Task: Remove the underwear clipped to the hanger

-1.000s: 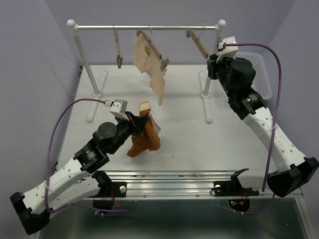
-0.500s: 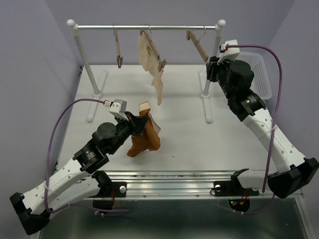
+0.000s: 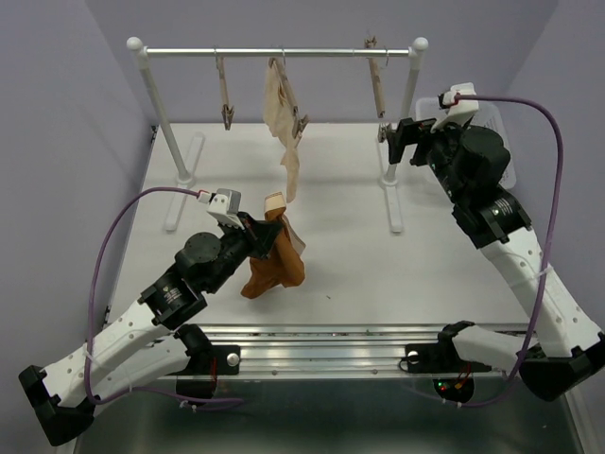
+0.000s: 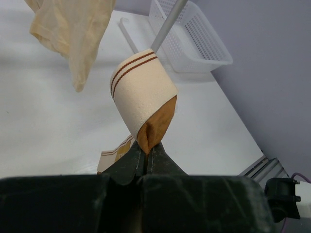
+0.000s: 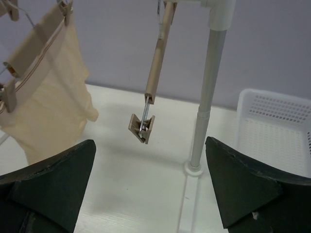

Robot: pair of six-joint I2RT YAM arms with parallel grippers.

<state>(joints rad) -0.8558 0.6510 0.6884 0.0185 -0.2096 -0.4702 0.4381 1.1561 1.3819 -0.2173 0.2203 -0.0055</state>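
The right arm has drawn back from the rail, and its right end effector (image 5: pixel 149 145) has gone from partly closed to fingers spread wide, gripping nothing. The bare wooden clip hanger (image 3: pixel 378 90) it was beside has swung from a slant to hang straight down, its small wooden clip (image 5: pixel 142 128) dangling on a wire in front of the spread fingers. The pale beige cloth briefs (image 3: pixel 286 123) have turned with their middle wooden hanger (image 3: pixel 301 121) and now show a narrower face to the top camera.

The soft rust-orange cloth briefs (image 3: pixel 274 265) are off the rail, held up over the middle left of the white bench (image 3: pixel 359 246). The left end effector (image 4: pixel 146 155) is pressed together on a fold of them. Above the pinch, the cream waistband (image 4: pixel 141 90) with two thin brown stripes curls up in a loop, with orange fabric showing at its lower edge. The rest of the garment hangs in a crumpled bunch, and its lower end appears to hang clear of the bench, though the top view does not settle that.

The beige briefs hang from the white-posted metal rail (image 3: pixel 284 52), thin and wrinkled, pinned by wooden clips along their top edge and draping to a loose point. A second bare wooden hanger (image 3: pixel 225 95) hangs to their left. A white plastic mesh basket (image 5: pixel 277 126) sits beyond the right post.
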